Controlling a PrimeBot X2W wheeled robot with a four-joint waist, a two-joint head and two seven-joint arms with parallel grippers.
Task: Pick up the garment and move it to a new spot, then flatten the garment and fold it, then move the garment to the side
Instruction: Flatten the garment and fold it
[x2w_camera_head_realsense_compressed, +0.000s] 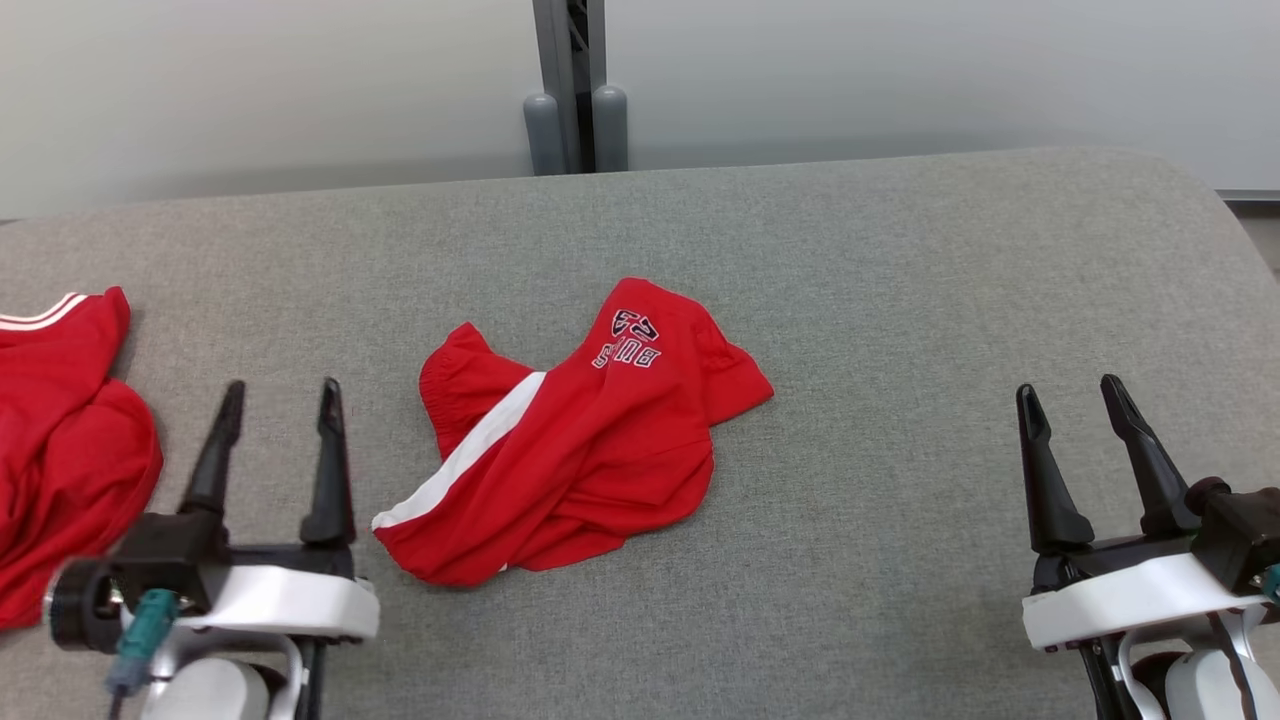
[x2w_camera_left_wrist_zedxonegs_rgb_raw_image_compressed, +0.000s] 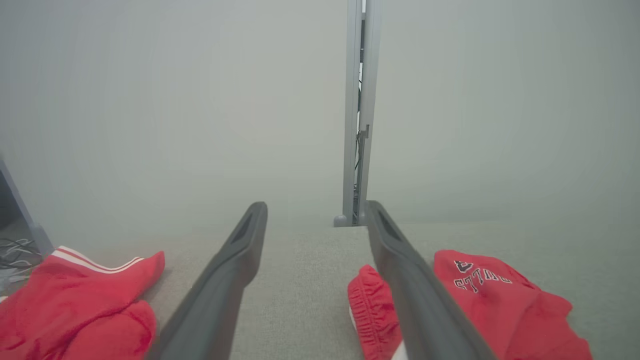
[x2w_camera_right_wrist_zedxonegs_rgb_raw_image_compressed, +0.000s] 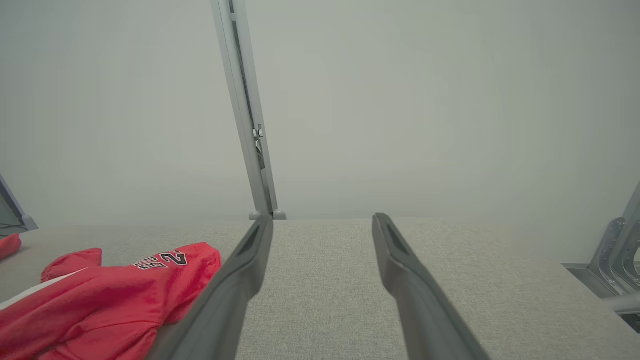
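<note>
At the middle of the grey surface (x2w_camera_head_realsense_compressed: 900, 300) lies the crumpled red garment (x2w_camera_head_realsense_compressed: 580, 440), long axis running 7 to 1 o'clock; it sits at 3 o'clock of my left fingers (x2w_camera_head_realsense_compressed: 328, 460), nearer than my right fingers (x2w_camera_head_realsense_compressed: 1042, 470); both pairs stand apart, empty.

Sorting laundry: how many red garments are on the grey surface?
2: crumpled shorts at the centre, and a second garment at the left edge, partly out of frame.
</note>
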